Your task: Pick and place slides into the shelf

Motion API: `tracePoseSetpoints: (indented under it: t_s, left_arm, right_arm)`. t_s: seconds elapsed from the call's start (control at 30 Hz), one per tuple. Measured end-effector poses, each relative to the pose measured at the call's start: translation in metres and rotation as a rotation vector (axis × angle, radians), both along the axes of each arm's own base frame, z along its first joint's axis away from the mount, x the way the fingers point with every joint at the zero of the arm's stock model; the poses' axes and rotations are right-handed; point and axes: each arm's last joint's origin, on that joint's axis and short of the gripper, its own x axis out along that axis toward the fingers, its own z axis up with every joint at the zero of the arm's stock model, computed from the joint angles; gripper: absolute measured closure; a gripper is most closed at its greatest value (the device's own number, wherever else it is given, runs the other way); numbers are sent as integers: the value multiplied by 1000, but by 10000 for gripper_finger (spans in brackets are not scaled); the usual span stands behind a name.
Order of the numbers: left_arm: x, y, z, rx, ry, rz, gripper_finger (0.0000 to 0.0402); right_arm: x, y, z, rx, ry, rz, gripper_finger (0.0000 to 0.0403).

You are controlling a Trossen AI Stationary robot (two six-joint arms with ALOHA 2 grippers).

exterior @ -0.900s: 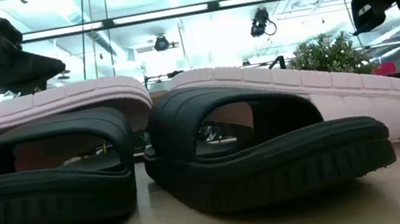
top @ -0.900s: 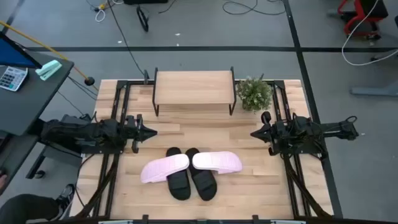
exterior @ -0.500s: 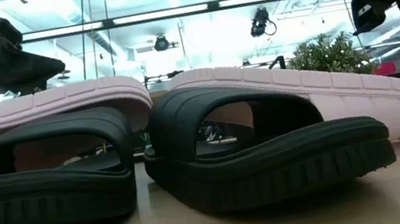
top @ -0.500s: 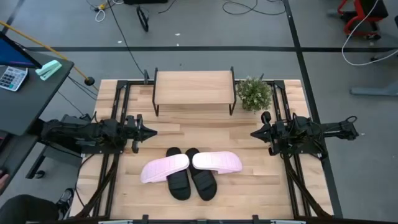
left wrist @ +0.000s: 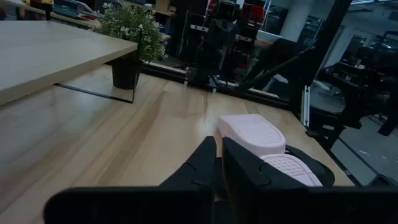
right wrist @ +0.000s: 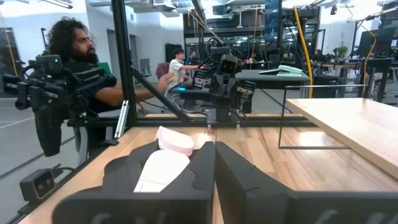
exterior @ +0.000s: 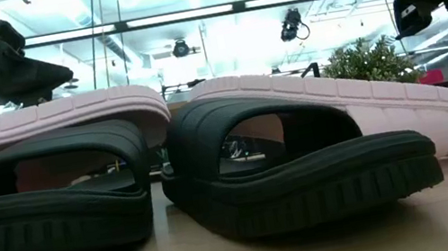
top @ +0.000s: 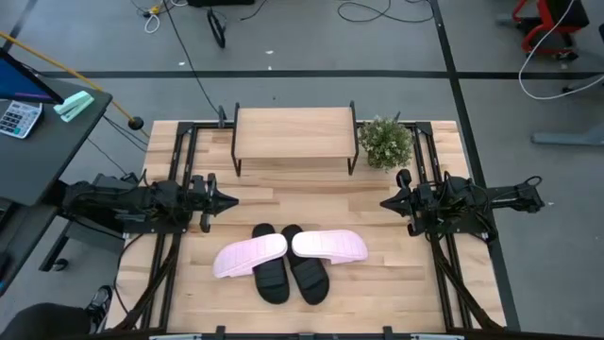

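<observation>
Four slides lie in a heap near the table's near edge. The two black slides [top: 271,276] [top: 308,274] sit side by side on the table. The two pale pink slides [top: 249,255] [top: 329,246] lie across the black ones, resting on their straps [exterior: 72,142]. The shelf [top: 293,134] stands at the far edge, its light wood top bare. My left gripper [top: 231,199] hovers shut left of the heap. My right gripper [top: 385,202] hovers shut to its right. Both stay above the table and touch nothing.
A small potted plant [top: 385,142] stands just right of the shelf. Bare wood shows between the shelf and the slides [top: 302,194]. The arms' black frames run along both table sides. In the right wrist view, people [right wrist: 81,62] sit beyond the table's left side.
</observation>
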Motion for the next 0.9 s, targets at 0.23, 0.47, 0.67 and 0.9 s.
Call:
tracePoseSetpoints:
  t_s: [0.23,0.47,0.67,0.9]
  left_arm:
    - [0,0,0,0,0,1,367]
    - [0,0,0,0,0,0,362]
    - [0,0,0,0,0,0,372]
    - [0,0,0,0,0,0,368]
  right_arm:
    - [0,0,0,0,0,0,386]
    - [0,0,0,0,0,0,386]
    - [0,0,0,0,0,0,386]
    - [0,0,0,0,0,0,386]
